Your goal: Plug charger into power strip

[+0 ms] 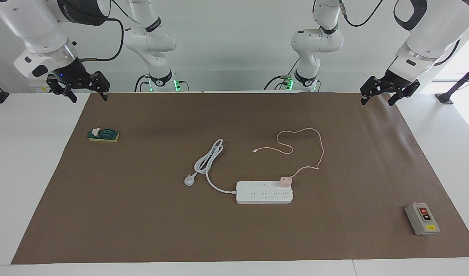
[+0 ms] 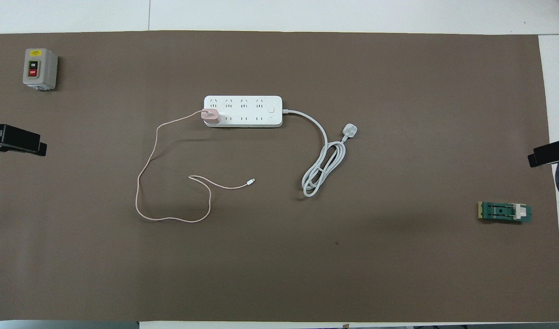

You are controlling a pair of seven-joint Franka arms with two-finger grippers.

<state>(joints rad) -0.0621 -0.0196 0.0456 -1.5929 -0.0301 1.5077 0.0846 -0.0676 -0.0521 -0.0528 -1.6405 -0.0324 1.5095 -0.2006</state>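
Observation:
The white power strip [image 1: 263, 193] [image 2: 247, 112] lies mid-mat. The pale-pink charger [image 1: 285, 181] [image 2: 210, 116] stands on its end socket toward the left arm's end, in the row nearer the robots. The thin pink cable [image 1: 318, 149] [image 2: 142, 169] loops across the mat toward the robots and ends in a tiny white connector [image 1: 253, 151]. My left gripper [image 1: 376, 100] hangs open and empty over the mat's edge near its base. At the opposite end my right gripper [image 1: 89, 99] hangs open and empty over the mat's edge.
The strip's thick white cord coils beside it, ending in a white three-pin plug [image 1: 189, 180] [image 2: 349, 131]. A grey switch box [image 1: 422, 218] [image 2: 39, 68] sits at the left arm's end, far from the robots. A green block [image 1: 103, 134] [image 2: 504, 212] lies below the right gripper.

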